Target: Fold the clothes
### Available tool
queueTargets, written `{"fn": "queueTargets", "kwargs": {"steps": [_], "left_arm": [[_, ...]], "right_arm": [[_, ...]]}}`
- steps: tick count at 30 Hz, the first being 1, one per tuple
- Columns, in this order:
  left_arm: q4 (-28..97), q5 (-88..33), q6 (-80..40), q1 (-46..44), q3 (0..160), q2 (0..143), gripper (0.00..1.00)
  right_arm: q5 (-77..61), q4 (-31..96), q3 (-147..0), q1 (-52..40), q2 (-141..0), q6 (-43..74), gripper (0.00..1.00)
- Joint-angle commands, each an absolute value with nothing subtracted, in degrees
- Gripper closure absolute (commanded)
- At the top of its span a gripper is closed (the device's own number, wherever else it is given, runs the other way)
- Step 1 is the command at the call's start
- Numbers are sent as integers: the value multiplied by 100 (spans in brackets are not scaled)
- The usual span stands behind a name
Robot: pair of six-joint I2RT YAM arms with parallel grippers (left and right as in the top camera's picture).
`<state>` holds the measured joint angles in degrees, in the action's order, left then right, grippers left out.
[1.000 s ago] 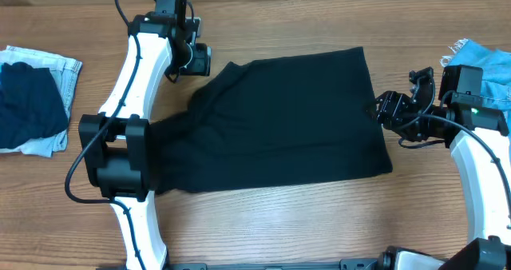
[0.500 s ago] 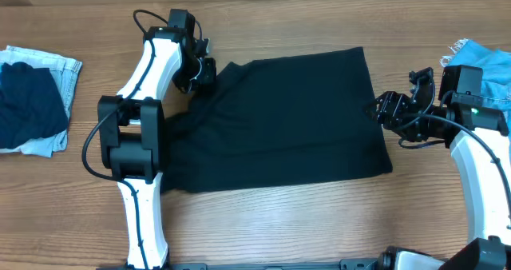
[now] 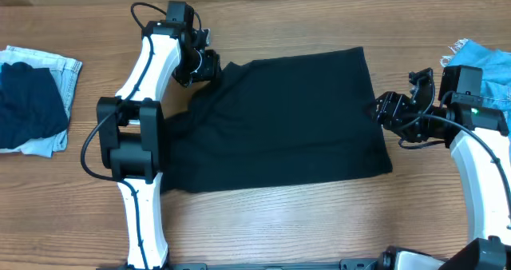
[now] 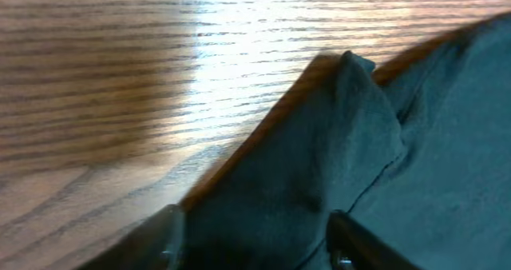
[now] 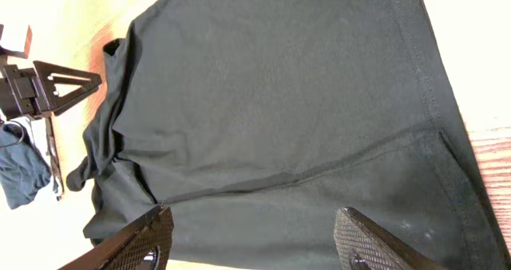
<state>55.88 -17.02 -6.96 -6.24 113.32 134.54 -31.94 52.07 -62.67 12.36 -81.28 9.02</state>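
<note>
Left pincer [image 3: 206,65]: jaws apart, astride the garment's upper-left corner, gripping nothing.
Right pincer [image 3: 382,109]: jaws wide, empty, at the garment's right edge.
Clothes [image 3: 287,118]: flat on the worktop [image 3: 303,222] at frame centre, long axis left-right, lying between the pincers.
Nearer arm: left, for that corner.
Count: two pincers; one black garment; left denim heap [image 3: 36,98]; right denim piece [image 3: 489,69].

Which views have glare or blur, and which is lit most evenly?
Left wrist: bright glare on the wooden table, fingertips at the bottom edge soft. Right wrist: table washed out almost white, but the black garment shows its seams clearly. Overhead: even light, sharp.
</note>
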Motion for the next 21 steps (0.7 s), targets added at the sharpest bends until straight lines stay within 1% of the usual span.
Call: {"fn": "queueTargets", "kwargs": {"steps": [1,6,10,14,16,18,19,20,21], "left_arm": [[5511,-1767,-694,-499,11443,13437,32],[5365,-2060,-687,-532,11441,13550,33],[5218,-2545,-687,-696,11441,13902,39],[5218,-2687,-685,-823,11441,14097,46],[5196,-2687,-685,-832,11443,14099,60],[5199,-2687,-687,-829,11443,14099,80],[5201,-2705,-687,-819,11450,14097,87],[5212,-2705,-687,-801,11456,14081,93],[5221,-2705,-687,-784,11461,14044,96]], "right_arm": [[-3129,5216,-6383,1245,-8112,891,31],[-3028,5221,-6383,1245,-8112,893,32],[-3028,5260,-6383,1245,-8112,893,33],[-3028,5325,-6383,1245,-8112,893,33],[-3028,5325,-6383,1245,-8112,893,33],[-3028,5323,-6383,1245,-8112,893,33],[-3028,5325,-6383,1245,-8112,893,32],[-3028,5328,-6383,1245,-8112,893,33],[-3028,5328,-6383,1245,-8112,893,33]]}}
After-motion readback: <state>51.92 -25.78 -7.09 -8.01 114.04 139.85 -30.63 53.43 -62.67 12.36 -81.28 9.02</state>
